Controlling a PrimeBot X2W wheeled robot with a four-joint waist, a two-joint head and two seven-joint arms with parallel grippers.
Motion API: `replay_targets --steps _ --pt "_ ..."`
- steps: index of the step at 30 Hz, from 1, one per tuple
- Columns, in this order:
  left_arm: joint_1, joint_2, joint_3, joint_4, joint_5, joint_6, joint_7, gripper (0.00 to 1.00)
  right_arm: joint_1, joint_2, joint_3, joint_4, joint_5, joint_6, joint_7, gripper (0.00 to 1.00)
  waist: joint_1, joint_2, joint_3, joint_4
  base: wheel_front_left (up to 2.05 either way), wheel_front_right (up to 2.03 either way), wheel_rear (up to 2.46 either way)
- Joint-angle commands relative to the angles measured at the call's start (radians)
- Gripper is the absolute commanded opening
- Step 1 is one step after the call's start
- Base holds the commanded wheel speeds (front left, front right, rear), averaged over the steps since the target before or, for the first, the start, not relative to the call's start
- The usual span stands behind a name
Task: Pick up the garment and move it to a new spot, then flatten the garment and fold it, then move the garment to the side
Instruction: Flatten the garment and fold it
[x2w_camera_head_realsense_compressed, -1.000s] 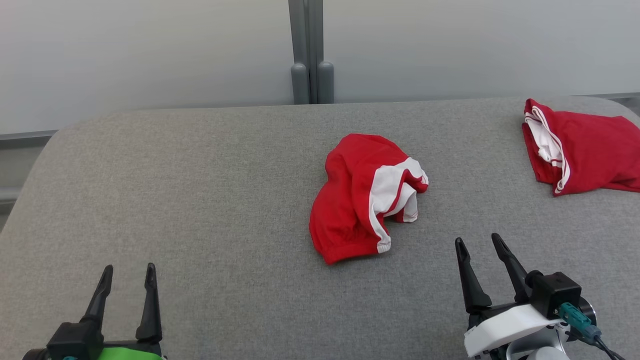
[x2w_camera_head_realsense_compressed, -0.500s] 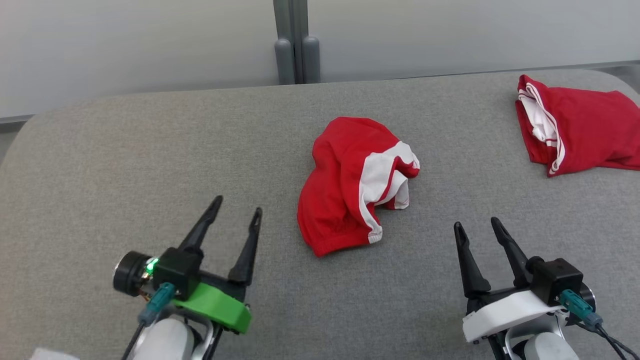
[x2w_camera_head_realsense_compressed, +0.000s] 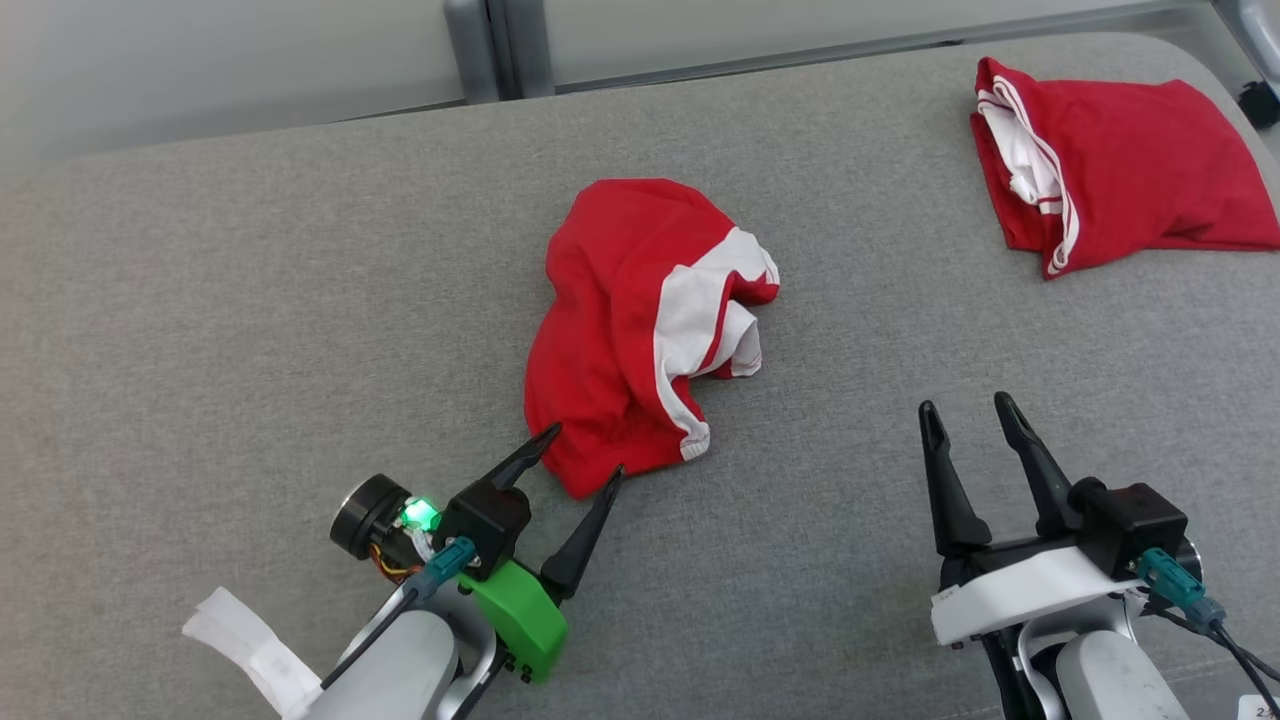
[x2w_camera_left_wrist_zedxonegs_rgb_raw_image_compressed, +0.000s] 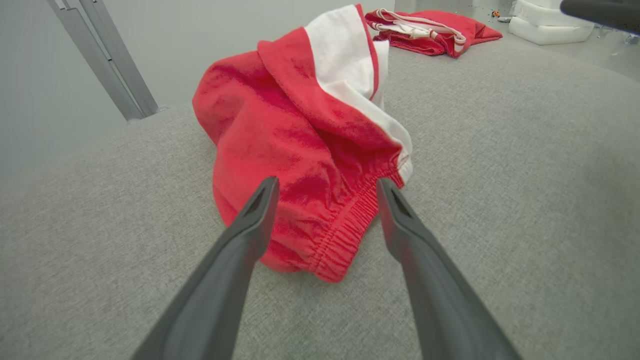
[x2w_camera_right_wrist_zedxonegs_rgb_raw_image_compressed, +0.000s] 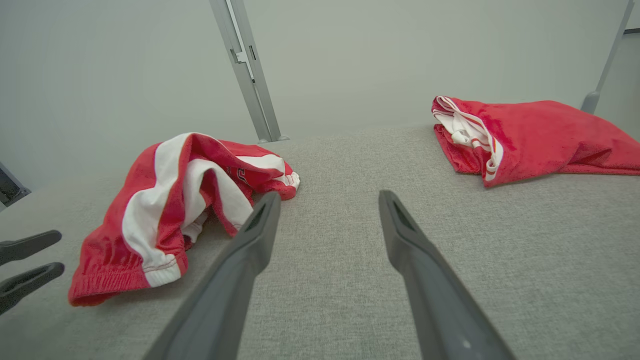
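The garment (x2w_camera_head_realsense_compressed: 625, 330) is a crumpled red piece with white stripes, lying mid-surface on the grey padded table (x2w_camera_head_realsense_compressed: 250, 300). In the left wrist view its elastic hem (x2w_camera_left_wrist_zedxonegs_rgb_raw_image_compressed: 345, 235) lies between my two dark fingers. My left gripper (x2w_camera_head_realsense_compressed: 582, 452) is open, its fingertips straddling the near corner of the garment, with nothing gripped. Lower right in the head view, my right gripper (x2w_camera_head_realsense_compressed: 966, 410) stands open and apart from the cloth. The right wrist view shows the garment (x2w_camera_right_wrist_zedxonegs_rgb_raw_image_compressed: 165, 215) to the left of that gripper (x2w_camera_right_wrist_zedxonegs_rgb_raw_image_compressed: 327, 197), and my left gripper's fingertips (x2w_camera_right_wrist_zedxonegs_rgb_raw_image_compressed: 30, 245) at the left edge.
A second red garment (x2w_camera_head_realsense_compressed: 1110, 160) with white trim lies folded at the far right of the table; it also shows as a red garment (x2w_camera_right_wrist_zedxonegs_rgb_raw_image_compressed: 525, 137) in the right wrist view. A grey metal post (x2w_camera_head_realsense_compressed: 485, 45) rises behind the table. White foam blocks (x2w_camera_left_wrist_zedxonegs_rgb_raw_image_compressed: 550, 25) sit beyond the far edge.
My left arm has moved forward and rightward until its open fingers reach the garment's near corner. The head camera has tilted down and shifted. The right gripper has stayed about where it was.
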Motion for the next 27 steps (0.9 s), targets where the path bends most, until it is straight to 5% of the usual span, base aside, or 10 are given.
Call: replay_targets --steps 1,9,10,12,18,27 --pt "-0.021 0.008 -0.007 0.018 -0.015 0.002 0.000 1.00 -0.017 -0.002 -0.003 -0.007 0.006 -0.002 -0.003 1.00 0.0000 0.0000 0.034 -0.032 0.00 0.00 0.00" --pt "-0.066 0.002 -0.058 0.141 -0.023 0.002 0.000 1.00 -0.025 -0.002 -0.012 -0.015 -0.001 -0.002 -0.003 1.00 0.0000 0.0000 0.056 -0.053 0.00 0.00 0.00" --pt "-0.070 -0.002 -0.054 0.149 -0.025 0.002 0.000 0.76 -0.026 -0.002 -0.014 -0.015 -0.002 -0.002 -0.003 1.00 0.0000 0.0000 0.056 -0.053 0.00 0.00 0.00" --pt "-0.081 -0.010 -0.041 0.166 -0.028 0.002 0.000 0.00 -0.025 -0.002 -0.017 -0.017 -0.004 -0.002 -0.003 1.00 0.0000 0.0000 0.055 -0.052 0.00 0.00 0.00" --pt "-0.092 -0.028 -0.004 0.183 -0.021 0.002 0.000 0.00 -0.022 -0.002 -0.024 -0.019 -0.007 -0.002 -0.003 1.00 0.0000 0.0000 0.047 -0.033 0.00 0.00 0.00" --pt "0.008 -0.052 0.165 -0.035 -0.074 0.002 0.000 0.00 0.011 -0.002 -0.031 -0.006 -0.007 -0.002 -0.003 1.00 0.0000 0.0000 0.002 0.035 0.00 0.00 0.00"
